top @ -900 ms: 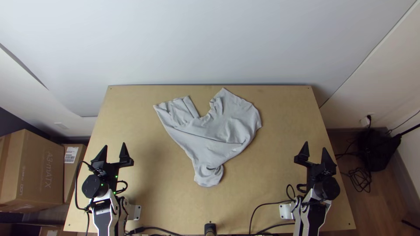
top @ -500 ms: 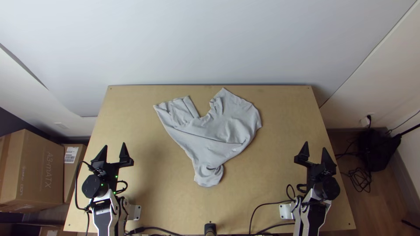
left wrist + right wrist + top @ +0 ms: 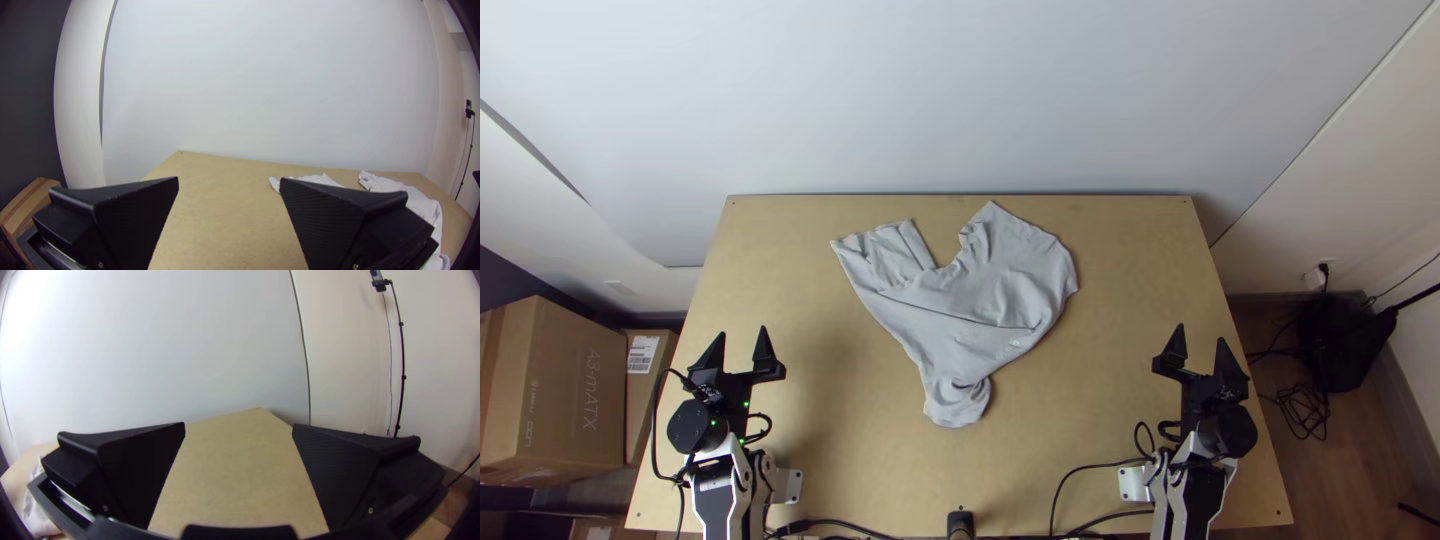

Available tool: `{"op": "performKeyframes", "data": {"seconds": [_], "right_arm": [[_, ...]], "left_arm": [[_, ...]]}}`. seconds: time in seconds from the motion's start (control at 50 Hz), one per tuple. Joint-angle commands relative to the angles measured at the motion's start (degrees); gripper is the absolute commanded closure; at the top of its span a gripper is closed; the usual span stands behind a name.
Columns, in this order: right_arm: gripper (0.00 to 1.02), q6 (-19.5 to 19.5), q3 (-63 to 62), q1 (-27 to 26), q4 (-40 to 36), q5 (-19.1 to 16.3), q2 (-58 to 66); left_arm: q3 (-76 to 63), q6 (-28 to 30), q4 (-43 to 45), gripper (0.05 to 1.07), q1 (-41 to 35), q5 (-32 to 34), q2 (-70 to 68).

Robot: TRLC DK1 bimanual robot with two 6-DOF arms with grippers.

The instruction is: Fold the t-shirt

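"Where's the t-shirt (image 3: 980, 300) on the desk (image 3: 1120, 400)?"

"Around the middle, closer to the far edge. It lies crumpled and unevenly spread, with one peak almost at that edge and another part reaching toward the far left corner. A notch between them opens toward the far edge, and a narrow end points at the near edge."

"And the hands?"

"The left hand (image 3: 741, 333) is near the left edge, its two fingers wide apart with a gap between them. The right hand (image 3: 1201, 333) is the same, fingers spread, close by the right edge. Both point toward the far edge, well apart from the cloth."

"How much room is there?"

"A broad band of wood between the cloth and each hand, and more between its narrow end and the near edge. Tightest is the strip beyond the peak."

"Anything along the sides?"

"Cables (image 3: 1100, 465) run by the near edge, and cardboard boxes (image 3: 570, 390) stand past the left edge."
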Motion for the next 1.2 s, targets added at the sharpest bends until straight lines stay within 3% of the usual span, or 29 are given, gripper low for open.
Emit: {"op": "performKeyframes", "data": {"seconds": [0.0,1.04,1.18], "right_arm": [[0.03,0.4,-0.3,-0.4,-0.8,0.4,-0.2],[0.03,0.4,-0.3,-0.4,-0.9,0.4,-0.2],[0.03,0.4,-0.3,1.8,-0.9,0.4,-0.2]], "left_arm": [[-2.4,0.8,0.2,0.10,-0.3,-0.1,-0.3],[-2.4,0.8,0.2,0.10,-0.3,-0.1,-0.3],[-2.4,0.8,0.1,0.10,-0.3,-0.1,-0.3]]}}
